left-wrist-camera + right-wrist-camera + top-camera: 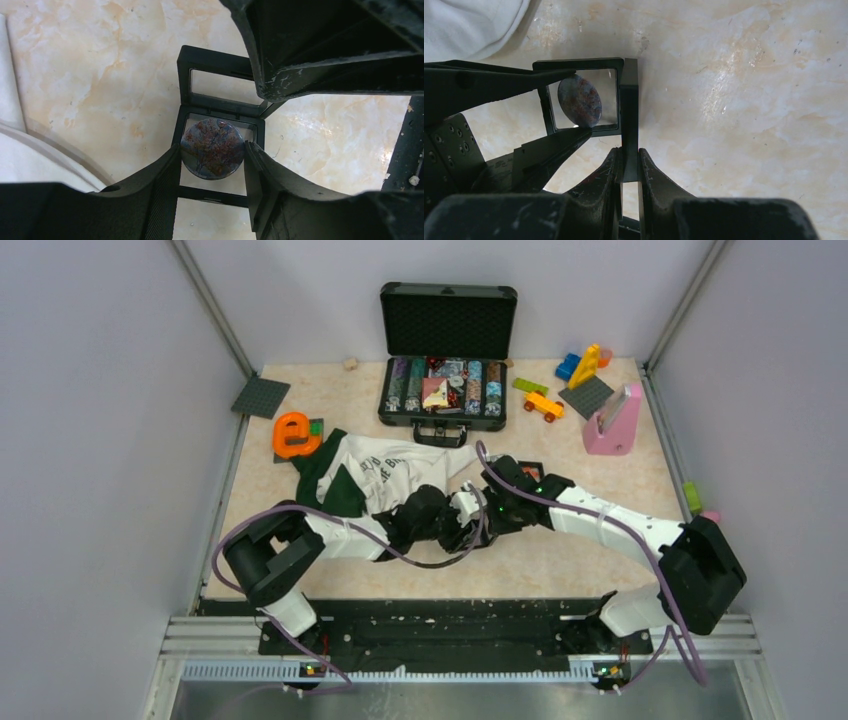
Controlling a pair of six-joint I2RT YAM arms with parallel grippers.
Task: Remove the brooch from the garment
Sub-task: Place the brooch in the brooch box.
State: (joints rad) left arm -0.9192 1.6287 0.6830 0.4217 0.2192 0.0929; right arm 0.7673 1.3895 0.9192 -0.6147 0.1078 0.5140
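Overhead wide, both wrists close on one frame

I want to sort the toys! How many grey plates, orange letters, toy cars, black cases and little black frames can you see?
grey plates: 3
orange letter: 1
toy car: 1
black case: 1
black frames: 2
Total: 8

Beige table bearing garment, open case
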